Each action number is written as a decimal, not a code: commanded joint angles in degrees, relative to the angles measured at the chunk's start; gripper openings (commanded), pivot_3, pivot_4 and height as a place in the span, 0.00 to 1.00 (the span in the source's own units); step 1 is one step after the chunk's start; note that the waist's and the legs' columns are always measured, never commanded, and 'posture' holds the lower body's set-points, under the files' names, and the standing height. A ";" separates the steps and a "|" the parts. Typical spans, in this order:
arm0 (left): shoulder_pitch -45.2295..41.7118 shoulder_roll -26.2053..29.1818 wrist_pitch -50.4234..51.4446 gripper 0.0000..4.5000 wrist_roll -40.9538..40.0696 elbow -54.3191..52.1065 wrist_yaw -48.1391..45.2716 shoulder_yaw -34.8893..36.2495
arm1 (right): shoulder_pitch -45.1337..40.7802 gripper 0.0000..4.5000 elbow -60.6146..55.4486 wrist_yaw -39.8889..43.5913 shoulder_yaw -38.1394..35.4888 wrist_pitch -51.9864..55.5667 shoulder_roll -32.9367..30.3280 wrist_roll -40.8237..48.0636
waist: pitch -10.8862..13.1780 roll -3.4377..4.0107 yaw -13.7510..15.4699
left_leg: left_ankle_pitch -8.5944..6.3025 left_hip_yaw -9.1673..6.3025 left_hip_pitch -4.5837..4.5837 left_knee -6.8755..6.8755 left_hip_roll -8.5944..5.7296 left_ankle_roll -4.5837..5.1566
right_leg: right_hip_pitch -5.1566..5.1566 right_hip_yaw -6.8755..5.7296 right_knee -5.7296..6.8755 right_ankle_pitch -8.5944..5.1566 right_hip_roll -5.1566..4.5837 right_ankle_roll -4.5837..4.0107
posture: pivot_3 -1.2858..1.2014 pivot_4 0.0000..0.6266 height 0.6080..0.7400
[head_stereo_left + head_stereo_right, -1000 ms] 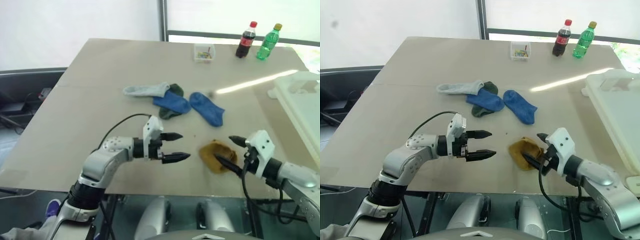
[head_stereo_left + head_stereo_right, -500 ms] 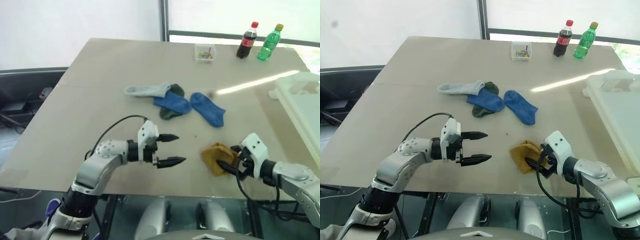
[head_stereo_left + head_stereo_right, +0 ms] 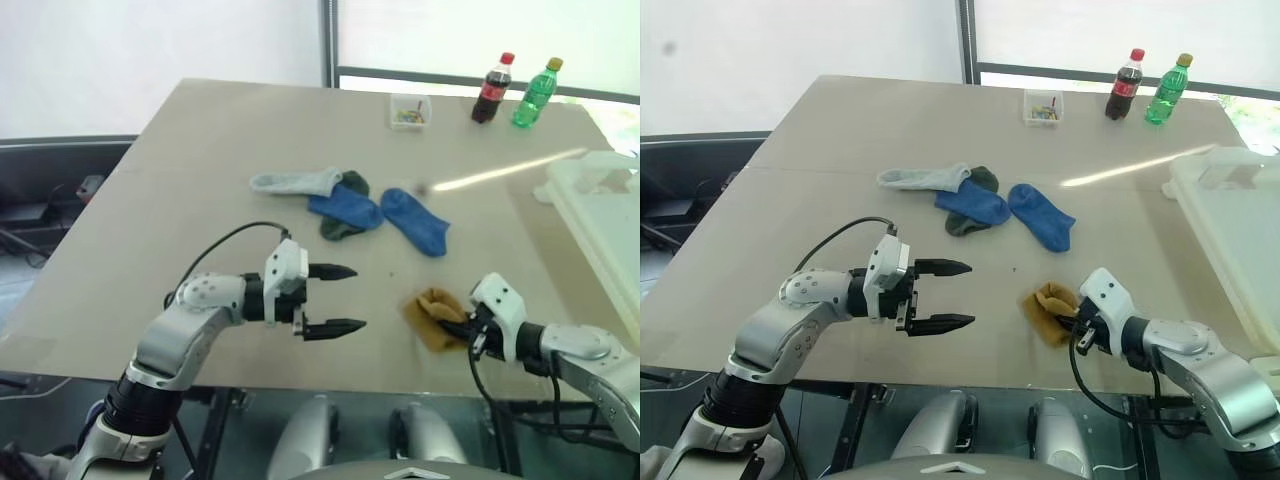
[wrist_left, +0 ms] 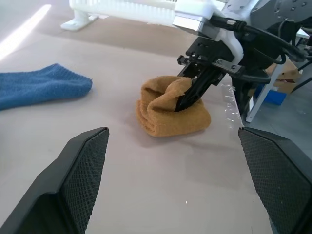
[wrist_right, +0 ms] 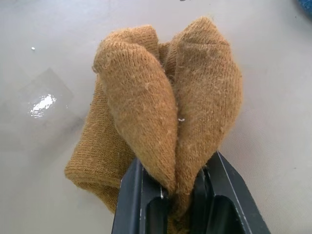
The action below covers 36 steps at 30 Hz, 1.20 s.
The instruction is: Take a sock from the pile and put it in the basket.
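- The mustard sock [image 5: 161, 112] lies bunched near the desk's [image 3: 200, 180] front edge, apart from the pile [image 3: 350, 200] further back.
- The right gripper [image 4: 192, 92] has its jaws closed on a fold of the sock, which is pinched up between them.
- The left gripper [image 3: 335, 298] hovers above the desk with jaws wide open, holding nothing.
- I judge the sock light, soft and floppy: not fragile, but it will sag and may slip from a shallow pinch, so a deep bite on the doubled fold suits best.
- Count: one mustard sock, two blue, one grey, and what looks like one dark green, half hidden.
- The basket [image 3: 610, 220] stands at the right edge.
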 commanded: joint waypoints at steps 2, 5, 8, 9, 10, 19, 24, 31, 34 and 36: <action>-0.92 -0.50 -1.59 1.00 -0.47 -2.73 -0.42 -0.48 | -0.75 0.00 3.05 -3.90 -11.54 5.23 9.78 11.67 | 0.11 0.14 -0.29 | 0.00 -0.02 -0.01 0.00 0.04 0.00 | -0.01 0.00 0.00 0.00 0.02 0.00 | 0.52 0.24 0.91; -2.63 -2.11 -0.80 1.00 -1.36 -3.34 0.62 -0.80 | -4.36 0.00 3.52 -8.06 -20.67 8.00 14.57 20.21 | 0.45 0.67 -0.51 | 0.00 0.03 -0.05 0.00 0.01 0.00 | -0.09 0.08 0.03 0.02 0.01 0.00 | 0.52 0.24 0.91; -4.84 -4.76 0.25 1.00 -2.17 -3.31 2.61 -1.26 | -8.31 0.00 5.59 -12.44 -27.98 9.49 15.62 25.89 | 0.58 0.86 -0.42 | 0.01 0.05 -0.16 0.00 -0.01 0.01 | -0.16 0.09 0.05 0.02 0.02 0.00 | 0.52 0.24 0.91; -5.42 -5.52 0.38 1.00 -2.14 -3.22 3.14 -1.46 | -9.38 0.00 6.35 -13.58 -29.80 9.73 15.41 27.20 | 0.58 0.88 -0.34 | 0.01 0.05 -0.16 0.00 -0.02 0.01 | -0.16 0.09 0.05 0.03 0.04 0.01 | 0.52 0.24 0.91; -6.14 -6.32 0.16 1.00 -1.77 -2.83 3.52 -1.78 | -11.18 0.00 7.40 -14.85 -31.91 9.58 15.17 28.75 | 0.59 0.88 -0.26 | 0.01 0.05 -0.18 -0.01 -0.03 0.01 | -0.17 0.08 0.05 0.03 0.05 0.01 | 0.52 0.24 0.91; -10.94 -14.73 -1.01 1.00 0.76 1.65 10.84 -2.77 | -32.89 0.00 31.57 -29.74 -42.84 5.56 1.30 23.09 | 0.80 1.16 -0.36 | 0.02 0.26 -0.21 -0.02 -0.15 0.06 | -0.20 0.13 0.12 0.15 0.39 0.23 | 0.52 0.24 0.91; -13.25 -19.37 -2.16 1.00 2.84 4.12 15.76 -3.20 | -41.60 0.00 54.13 -26.93 -35.81 -1.08 -3.55 12.19 | 0.81 1.14 -0.77 | 0.01 0.46 -0.17 0.00 -0.08 0.09 | -0.19 0.31 0.15 0.17 0.55 0.27 | 0.52 0.24 0.91; -12.94 -21.59 -1.94 1.00 3.74 3.65 18.97 -3.57 | -54.92 0.11 85.94 -22.06 -29.31 -15.74 -4.95 0.06 | 0.88 1.22 -1.56 | -0.08 1.14 0.04 0.00 0.03 0.25 | -0.33 0.74 0.32 0.18 0.60 0.30 | 0.52 0.24 0.91; -12.20 -21.23 -2.10 1.00 4.04 3.22 19.39 -3.30 | -58.21 0.39 92.31 -19.03 -27.99 -17.06 -6.05 -2.39 | 0.88 1.22 -1.70 | -0.10 1.19 0.03 0.00 0.07 0.28 | -0.35 0.77 0.32 0.19 0.62 0.30 | 0.52 0.24 0.91; -11.76 -20.96 -2.09 1.00 4.04 3.05 19.70 -3.08 | -59.39 0.62 93.66 -17.91 -27.68 -16.47 -6.93 -3.17 | 0.88 1.22 -1.63 | -0.11 1.21 0.01 0.00 0.07 0.30 | -0.35 0.78 0.30 0.19 0.61 0.30 | 0.52 0.24 0.91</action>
